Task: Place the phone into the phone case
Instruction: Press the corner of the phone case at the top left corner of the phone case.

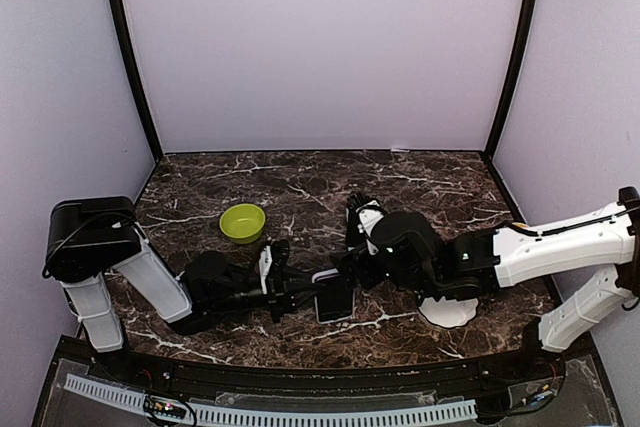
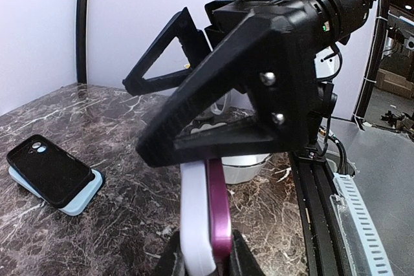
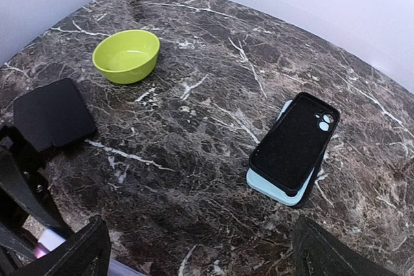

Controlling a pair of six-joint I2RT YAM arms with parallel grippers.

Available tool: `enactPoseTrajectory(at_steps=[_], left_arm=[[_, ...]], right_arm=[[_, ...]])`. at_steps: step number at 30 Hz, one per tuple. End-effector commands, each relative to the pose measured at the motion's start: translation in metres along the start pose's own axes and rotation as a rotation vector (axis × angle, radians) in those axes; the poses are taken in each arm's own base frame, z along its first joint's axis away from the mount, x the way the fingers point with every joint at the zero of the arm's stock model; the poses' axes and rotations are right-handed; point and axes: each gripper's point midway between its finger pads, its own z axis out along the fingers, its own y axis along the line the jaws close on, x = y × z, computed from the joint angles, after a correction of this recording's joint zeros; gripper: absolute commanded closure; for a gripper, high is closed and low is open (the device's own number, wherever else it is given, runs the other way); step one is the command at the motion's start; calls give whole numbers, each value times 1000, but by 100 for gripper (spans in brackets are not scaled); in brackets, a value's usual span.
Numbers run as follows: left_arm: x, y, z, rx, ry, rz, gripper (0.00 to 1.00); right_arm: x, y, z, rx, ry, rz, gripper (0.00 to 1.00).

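My left gripper (image 1: 305, 295) (image 2: 204, 253) is shut on two slabs held edge-on together: a magenta phone (image 2: 221, 214) and a white phone case (image 2: 194, 218) pressed against its side. From above the pair (image 1: 335, 299) shows as a dark rectangle at mid-table. My right gripper (image 1: 345, 265) (image 2: 139, 117) (image 3: 204, 263) stands open just beyond them. Its lower black finger (image 2: 213, 137) lies across the top end of the phone and case, and nothing sits between its fingers.
A black case lies stacked on a light-blue one (image 3: 294, 147) (image 2: 55, 176) on the marble. A green bowl (image 1: 242, 222) (image 3: 126, 55) stands at the left and a white bowl (image 1: 448, 311) (image 2: 249, 167) under the right arm. A black flat camera mount sits on the left gripper.
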Motion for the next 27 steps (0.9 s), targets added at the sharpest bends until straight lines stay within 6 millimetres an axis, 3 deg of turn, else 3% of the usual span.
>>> enactPoseTrajectory(at_steps=[1,12,27], left_arm=[[-3,-3,1,29,-17,-10,100],[-5,-2,10,33,13,2,100],[-15,-4,10,41,-22,46,73]], right_arm=[[-17,6,-9,-2,-102,-23,1],[11,5,6,16,-63,-48,1],[37,3,14,20,-28,-39,2]])
